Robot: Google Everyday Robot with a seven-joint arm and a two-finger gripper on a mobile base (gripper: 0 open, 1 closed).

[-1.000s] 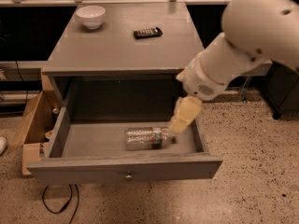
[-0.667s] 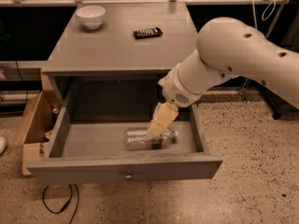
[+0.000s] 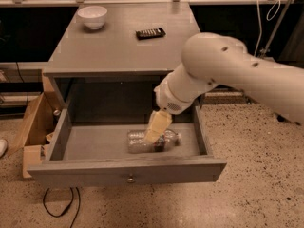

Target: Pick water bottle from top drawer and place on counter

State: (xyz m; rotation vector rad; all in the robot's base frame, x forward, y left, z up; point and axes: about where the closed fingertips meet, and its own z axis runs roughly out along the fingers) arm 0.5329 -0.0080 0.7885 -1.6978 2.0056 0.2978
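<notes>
The top drawer (image 3: 128, 170) is pulled open, a small knob on its front. The water bottle (image 3: 137, 142), clear and ribbed, lies on its side on the drawer floor, right of centre. My gripper (image 3: 154, 129) reaches down into the drawer from the right and sits right over the bottle's middle, hiding part of it. The counter (image 3: 123, 46) is the grey top of the cabinet, behind and above the drawer.
A white bowl (image 3: 92, 17) stands at the counter's back left. A dark remote-like object (image 3: 150, 33) lies near the counter's back centre. A cardboard box (image 3: 31, 127) sits on the floor left of the cabinet. A cable (image 3: 59, 205) lies on the floor.
My arm has swung left and down into the drawer. The gripper has moved from the bottle's right end to over its middle. The bottle has not moved.
</notes>
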